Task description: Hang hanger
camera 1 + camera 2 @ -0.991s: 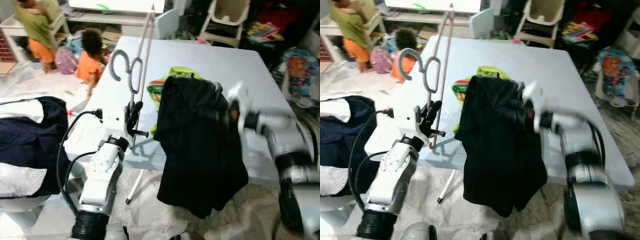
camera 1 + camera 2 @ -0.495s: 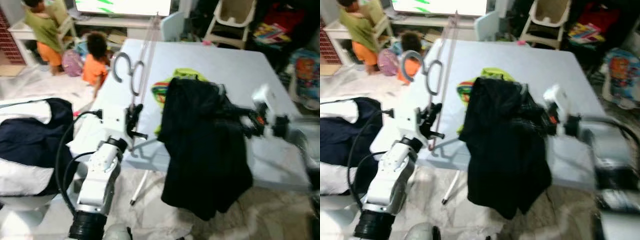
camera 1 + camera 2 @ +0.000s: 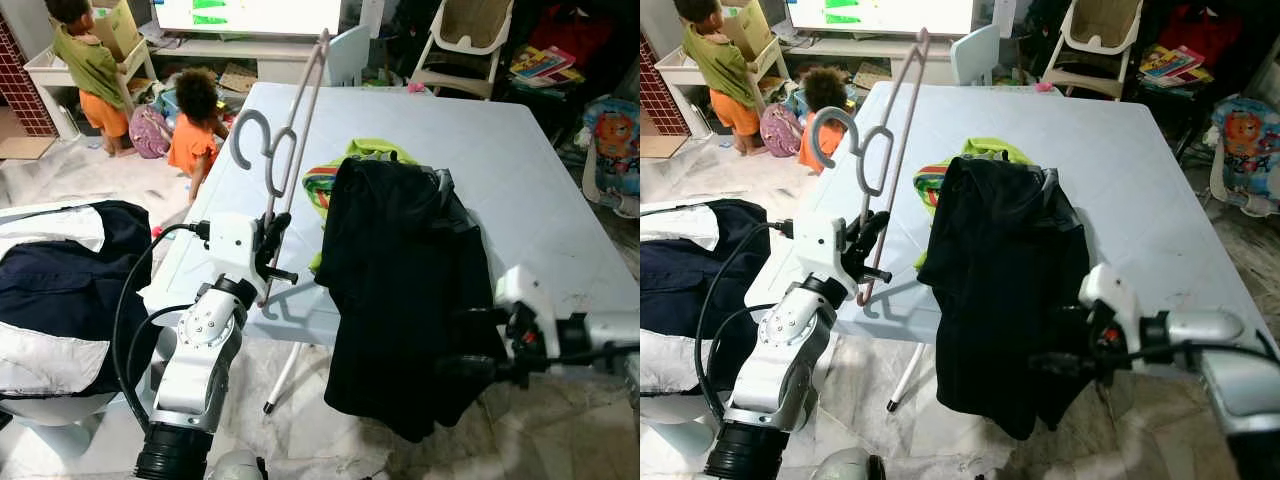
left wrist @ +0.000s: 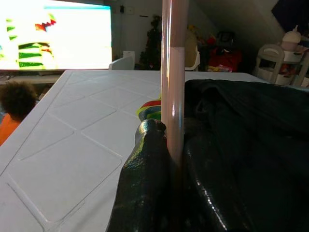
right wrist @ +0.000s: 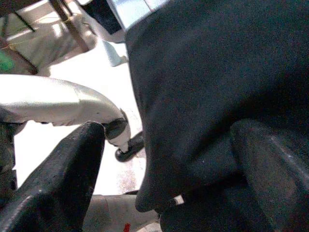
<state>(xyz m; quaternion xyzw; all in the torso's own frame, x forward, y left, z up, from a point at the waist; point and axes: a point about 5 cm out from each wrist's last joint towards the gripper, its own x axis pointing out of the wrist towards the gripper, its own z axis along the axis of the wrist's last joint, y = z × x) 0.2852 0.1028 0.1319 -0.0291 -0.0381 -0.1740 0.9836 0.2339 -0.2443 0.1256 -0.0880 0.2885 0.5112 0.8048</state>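
Note:
A pinkish-grey hanger [image 3: 290,120] stands upright over the table's left edge, its hook [image 3: 252,138] turned left. My left gripper [image 3: 268,245] is shut on its lower rod [image 4: 174,72], the black fingers [image 4: 149,183] pressed against it. A black garment [image 3: 400,290] drapes over the table's front edge and hangs toward the floor. My right gripper [image 3: 465,340] is low at the garment's right side, open, its fingers [image 5: 72,179] spread wide with the dark cloth [image 5: 207,96] lying between them.
The pale table [image 3: 500,170] carries a green striped cloth [image 3: 360,150] behind the black garment. A navy and white bundle [image 3: 60,290] lies at my left. Two children [image 3: 195,120] are at the back left, a high chair [image 3: 460,40] behind. A table leg [image 3: 285,365] slants below.
My right arm has dropped from beside the garment's top at table height to its lower right part. The left gripper keeps hold of the hanger. The camera has shifted slightly.

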